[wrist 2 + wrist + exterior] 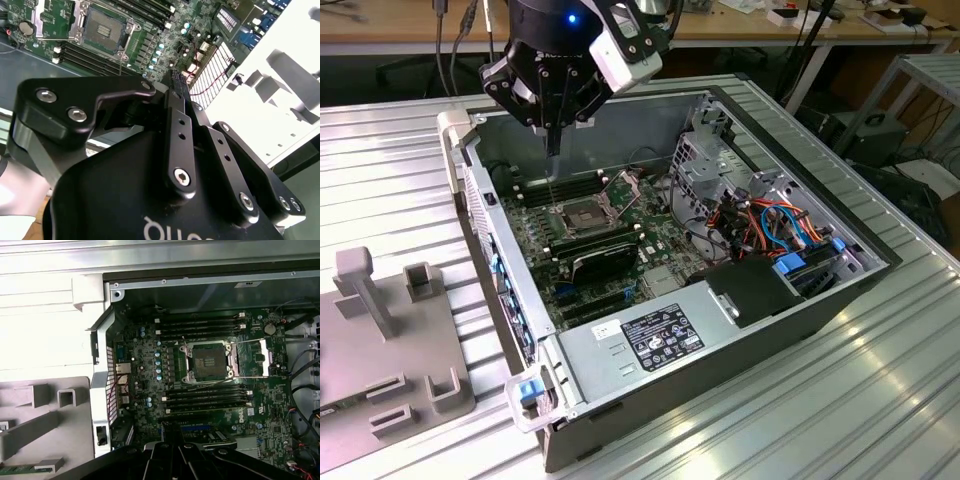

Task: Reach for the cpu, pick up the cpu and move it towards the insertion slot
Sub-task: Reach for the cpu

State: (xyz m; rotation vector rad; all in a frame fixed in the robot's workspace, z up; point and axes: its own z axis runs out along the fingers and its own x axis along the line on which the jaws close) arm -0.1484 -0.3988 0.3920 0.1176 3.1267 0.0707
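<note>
Inside an open computer case (650, 130) on a ribbed metal table (840, 400), the gripper (552, 148), fingers pressed together, hangs directly above the insertion slot (582, 215); wooden desks (400, 20) line the room behind.

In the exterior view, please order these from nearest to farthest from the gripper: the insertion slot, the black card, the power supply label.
1. The insertion slot, just below the gripper.
2. The black card, next past the slot.
3. The power supply label, nearest the camera.

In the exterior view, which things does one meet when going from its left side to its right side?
grey plastic fixture → insertion slot → metal drive cage → coloured cables
</note>
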